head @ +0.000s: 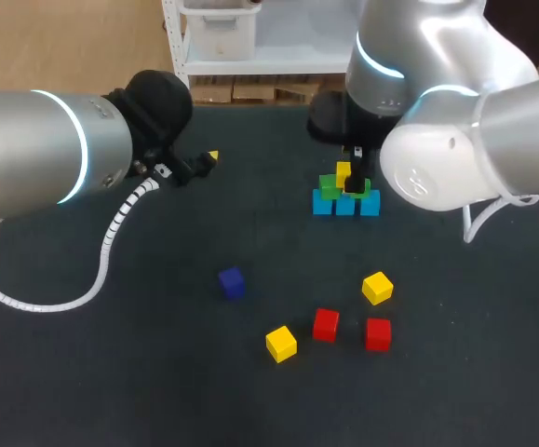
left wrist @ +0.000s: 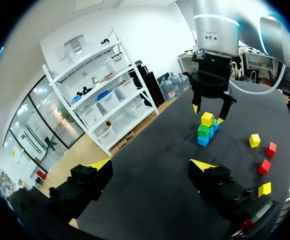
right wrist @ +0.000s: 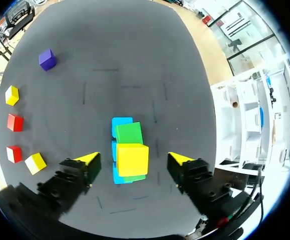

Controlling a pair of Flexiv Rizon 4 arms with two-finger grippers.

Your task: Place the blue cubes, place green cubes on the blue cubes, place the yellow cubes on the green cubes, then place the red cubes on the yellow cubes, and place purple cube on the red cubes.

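Risk: my right gripper (right wrist: 133,159), fingers spread clear of the yellow cube (right wrist: 132,156), could clip it off the green cubes (right wrist: 128,132) while lifting.

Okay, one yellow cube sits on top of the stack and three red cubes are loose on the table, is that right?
Not three: only two are loose, a red cube and a second red cube, as the head view shows. One yellow cube does sit on top of the stack.
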